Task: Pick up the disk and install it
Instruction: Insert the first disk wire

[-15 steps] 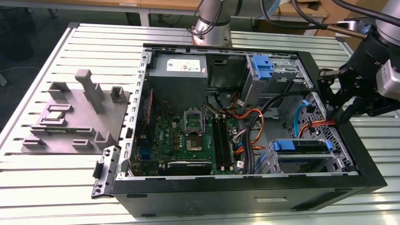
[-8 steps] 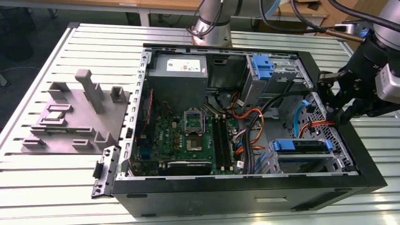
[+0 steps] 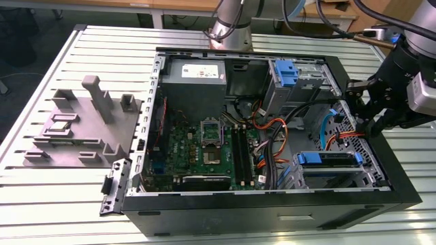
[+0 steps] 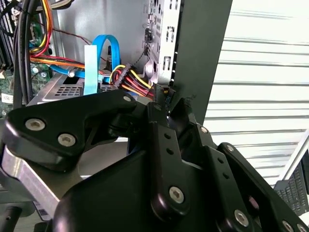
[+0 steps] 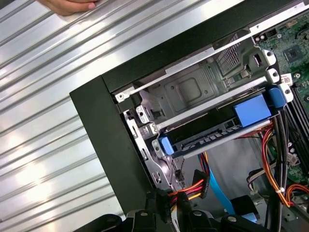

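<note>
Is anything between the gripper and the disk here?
Yes. In the first wrist view, a red-and-yellow power connector hangs between the gripper and the disk, which sits in the drive cage.

A robotics lab or engineering workshop is indicated. An opened desktop computer case [image 3: 272, 204] is laid on its side on a ribbed aluminium worktable [image 3: 61, 204] made of slotted profile, of the kind used for test benches. The base of an industrial robot arm [image 3: 230, 25] is mounted at the table's far edge, with cables run overhead. A grey moulded fixture [image 3: 81, 127] with upright posts is set at the exterior view's left of the case. Wooden desks [image 3: 170, 5] are seen beyond the table. A person's hand [image 5: 67, 5] is rested on the table in the first wrist view.
</note>
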Robot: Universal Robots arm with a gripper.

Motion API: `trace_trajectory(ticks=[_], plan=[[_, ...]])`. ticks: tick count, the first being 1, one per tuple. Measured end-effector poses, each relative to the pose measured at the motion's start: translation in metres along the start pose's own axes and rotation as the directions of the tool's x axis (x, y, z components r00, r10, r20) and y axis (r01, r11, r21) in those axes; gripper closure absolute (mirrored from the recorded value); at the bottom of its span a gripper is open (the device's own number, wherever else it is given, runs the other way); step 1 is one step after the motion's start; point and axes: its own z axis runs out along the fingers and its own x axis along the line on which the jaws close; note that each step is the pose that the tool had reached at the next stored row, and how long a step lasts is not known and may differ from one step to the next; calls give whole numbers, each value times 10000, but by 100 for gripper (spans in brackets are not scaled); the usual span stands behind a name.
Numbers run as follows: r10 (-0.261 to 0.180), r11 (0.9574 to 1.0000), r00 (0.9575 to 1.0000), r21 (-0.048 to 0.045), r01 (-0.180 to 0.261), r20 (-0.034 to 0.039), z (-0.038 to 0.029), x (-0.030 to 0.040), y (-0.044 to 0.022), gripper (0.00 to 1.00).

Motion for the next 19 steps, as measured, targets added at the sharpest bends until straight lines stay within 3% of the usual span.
trace_trajectory(ticks=[2, 5, 8, 17, 19], plan=[[0, 10000, 10000, 3, 0, 0, 3, 0, 0, 70], [0, 10000, 10000, 4, 0, 0, -6, 1, -1, 83], [1, 10000, 10000, 0, -1, 7, -55, 7, -4, 83], [-13, 10000, 10000, -8, 13, 5, -60, -16, 12, 83], [45, 10000, 10000, -44, -45, -17, -60, -21, 15, 83]])
